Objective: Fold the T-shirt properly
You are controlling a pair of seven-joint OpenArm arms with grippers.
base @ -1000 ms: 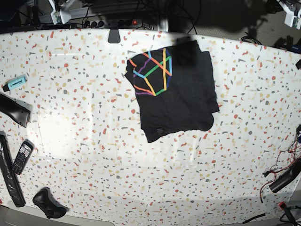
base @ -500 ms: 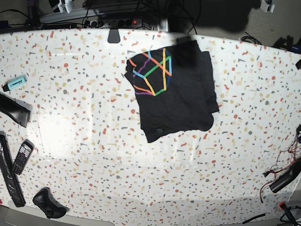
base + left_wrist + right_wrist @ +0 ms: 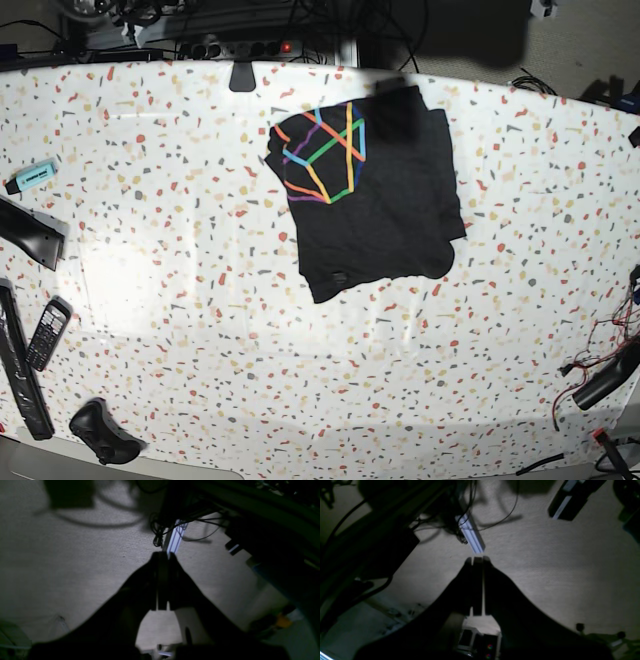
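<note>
T-shirt [image 3: 370, 195] folded into a rough rectangle on the speckled desk [image 3: 180, 330], up toward its far middle, rainbow line print showing at one corner. Left hand [image 3: 162, 555] pressed together, empty, over grey floor. Right hand [image 3: 477, 559] likewise together, empty, off the desk.

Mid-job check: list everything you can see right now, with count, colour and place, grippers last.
T-shirt: one, black with rainbow line print, folded, far centre of table.
Table: one, white terrazzo-speckled, fills the base view.
Highlighter: one, pale turquoise, left edge.
Phone handset: one, black, near-left.
Power strip: one, dark, behind the table.
Loose wires: red and black, right edge.
Left gripper: shut, empty, over carpet floor.
Right gripper: shut, empty, over carpet floor.
</note>
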